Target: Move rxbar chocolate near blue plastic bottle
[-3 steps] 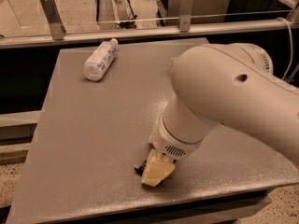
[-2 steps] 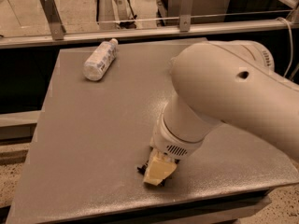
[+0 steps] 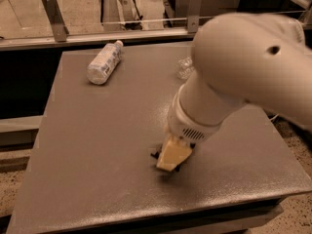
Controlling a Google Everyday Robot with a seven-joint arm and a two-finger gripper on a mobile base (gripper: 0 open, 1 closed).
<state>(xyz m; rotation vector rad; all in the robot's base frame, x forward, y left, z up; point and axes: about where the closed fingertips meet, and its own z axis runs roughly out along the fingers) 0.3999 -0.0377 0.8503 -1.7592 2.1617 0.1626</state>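
Note:
The blue plastic bottle (image 3: 104, 62) lies on its side at the far left of the grey table (image 3: 97, 145), white cap pointing away. My gripper (image 3: 172, 156) points down at the table's front middle, under the big white arm. A small black thing, likely the rxbar chocolate (image 3: 155, 155), shows only as dark bits at the gripper's left and lower edges; most of it is hidden. The gripper is far from the bottle, toward the front right of it.
A clear ribbed bottle (image 3: 185, 67) peeks out at the far middle, partly behind the arm. A metal rail (image 3: 97, 33) runs along the table's far edge. The table's front edge lies just below the gripper.
The gripper has shifted a little away from the front edge and to the right, the black thing moving with it. The arm has swung right, uncovering the clear bottle.

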